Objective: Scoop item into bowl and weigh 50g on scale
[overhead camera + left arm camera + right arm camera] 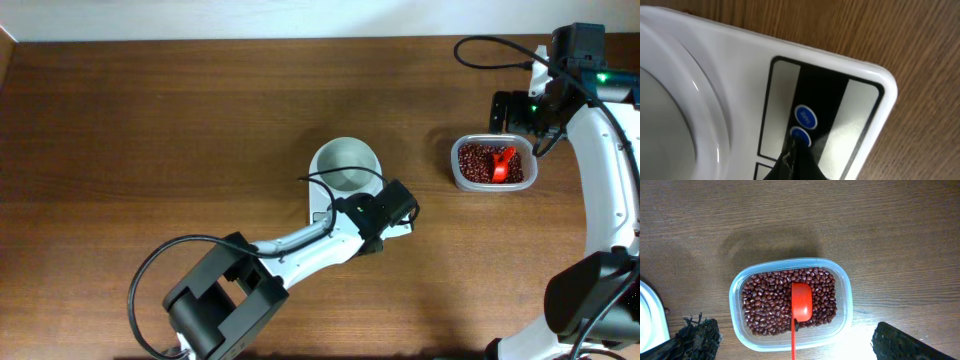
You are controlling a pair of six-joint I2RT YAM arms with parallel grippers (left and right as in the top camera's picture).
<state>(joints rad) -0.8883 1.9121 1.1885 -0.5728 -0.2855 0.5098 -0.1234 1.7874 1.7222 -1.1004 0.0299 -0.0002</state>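
Observation:
The white bowl (pixel 346 165) stands empty on the white scale (pixel 318 208). In the left wrist view the bowl's rim (pixel 685 115) is at the left, and the scale's front panel (pixel 860 100) carries two blue buttons. My left gripper (pixel 799 144) is shut, and its tip touches the lower blue button (pixel 800 134). In the overhead view it is at the scale's front right (pixel 402 208). The beans (pixel 765 305) fill a clear container (pixel 740 330), with a red scoop (pixel 801 301) lying on them. My right gripper (pixel 799 345) is open, hovering with a finger on either side of the scoop's handle.
The clear container (pixel 493 163) sits right of the scale, below my right gripper (pixel 518 122). A black cable (pixel 480 50) loops at the back right. My left arm (pixel 290 245) stretches from the front edge across the scale. Bare wood surrounds everything.

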